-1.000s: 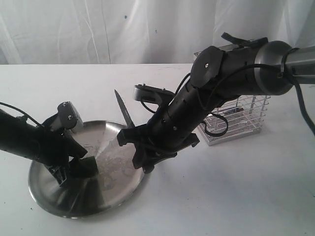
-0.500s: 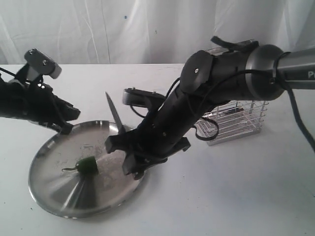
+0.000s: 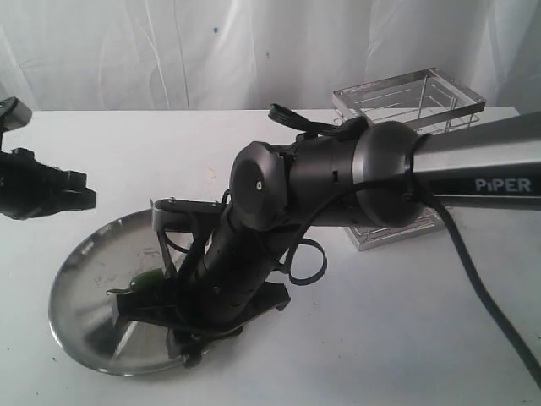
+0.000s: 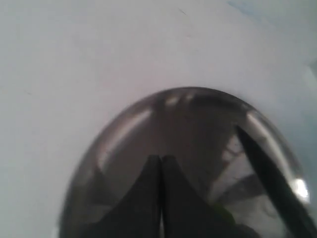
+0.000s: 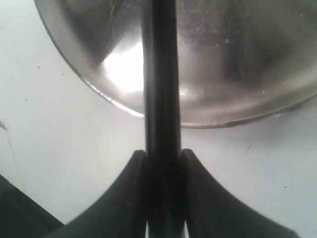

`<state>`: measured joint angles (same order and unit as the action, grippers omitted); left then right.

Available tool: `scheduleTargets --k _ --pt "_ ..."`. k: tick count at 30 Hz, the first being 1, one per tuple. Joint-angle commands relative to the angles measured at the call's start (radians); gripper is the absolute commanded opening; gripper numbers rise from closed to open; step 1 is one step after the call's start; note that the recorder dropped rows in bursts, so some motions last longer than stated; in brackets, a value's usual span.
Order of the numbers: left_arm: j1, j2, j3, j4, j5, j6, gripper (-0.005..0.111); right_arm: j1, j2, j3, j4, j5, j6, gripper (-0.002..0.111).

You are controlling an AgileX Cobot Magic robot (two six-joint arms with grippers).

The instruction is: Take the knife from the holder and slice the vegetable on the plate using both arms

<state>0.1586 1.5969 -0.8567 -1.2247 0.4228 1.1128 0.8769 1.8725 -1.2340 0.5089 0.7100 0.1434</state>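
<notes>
The green vegetable (image 3: pixel 145 279) lies on the steel plate (image 3: pixel 80 279), partly hidden by my right arm (image 3: pixel 254 245), which reaches low across it. My right gripper (image 5: pixel 162 154) is shut on the black handle of the knife (image 5: pixel 159 74), which points out over the plate (image 5: pixel 247 74). In the exterior view the blade is hidden behind the arm. My left gripper (image 3: pixel 83 200) hangs beyond the plate's far left rim, off the vegetable. Its fingers (image 4: pixel 148 178) are pressed together with nothing between them, above the plate (image 4: pixel 124 129). The wire holder (image 3: pixel 410 97) stands behind the right arm.
White table (image 3: pixel 406 338) all round, with a white curtain behind. The right arm's grey link and cable (image 3: pixel 473 279) stretch away to the right, in front of the holder.
The left gripper let go of the vegetable, rose and drew back left off the plate, then shut empty. The right arm swung down and left with the knife, low over the vegetable.
</notes>
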Motion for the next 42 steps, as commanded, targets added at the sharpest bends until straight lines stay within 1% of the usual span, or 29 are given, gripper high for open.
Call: scheduleTargets --k 1,2,5,7,13,16,21,26,33,36,42 --pt "-0.001 0.055 0.005 -0.167 0.227 0.144 0.000 0.015 0.004 0.003 -0.012 -0.016 0.037 0.000" --pt "-0.001 0.067 0.005 -0.226 0.266 0.204 0.000 0.022 0.004 0.001 -0.015 -0.018 0.042 0.000" --pt "-0.001 0.095 0.005 -0.336 0.376 0.296 0.000 0.039 0.004 -0.001 -0.025 -0.026 0.042 0.000" --pt "-0.001 0.110 0.005 -0.376 0.402 0.332 0.000 0.047 0.004 -0.001 -0.048 -0.033 0.054 0.000" --pt "-0.004 0.147 0.005 -0.386 0.411 0.354 0.000 0.061 0.004 -0.001 -0.109 -0.030 0.113 0.000" --pt "-0.022 0.161 0.005 -0.398 0.417 0.382 0.000 0.061 0.004 -0.001 -0.109 -0.022 0.123 0.000" --pt "-0.072 0.196 0.005 -0.471 0.415 0.453 0.000 0.061 0.004 -0.001 -0.109 -0.016 0.146 0.000" --pt "-0.100 0.223 0.005 -0.483 0.400 0.463 0.000 0.061 0.004 -0.001 -0.097 -0.012 0.151 0.000" --pt "-0.102 0.229 0.005 -0.495 0.408 0.481 0.000 0.061 0.020 -0.003 -0.074 -0.010 0.151 0.000" --pt "-0.102 0.229 0.005 -0.486 0.408 0.481 0.000 0.066 0.056 -0.037 -0.033 0.041 0.145 0.000" --pt "-0.102 0.229 0.005 -0.465 0.397 0.481 0.000 0.069 0.072 -0.056 -0.054 0.038 0.149 0.000"
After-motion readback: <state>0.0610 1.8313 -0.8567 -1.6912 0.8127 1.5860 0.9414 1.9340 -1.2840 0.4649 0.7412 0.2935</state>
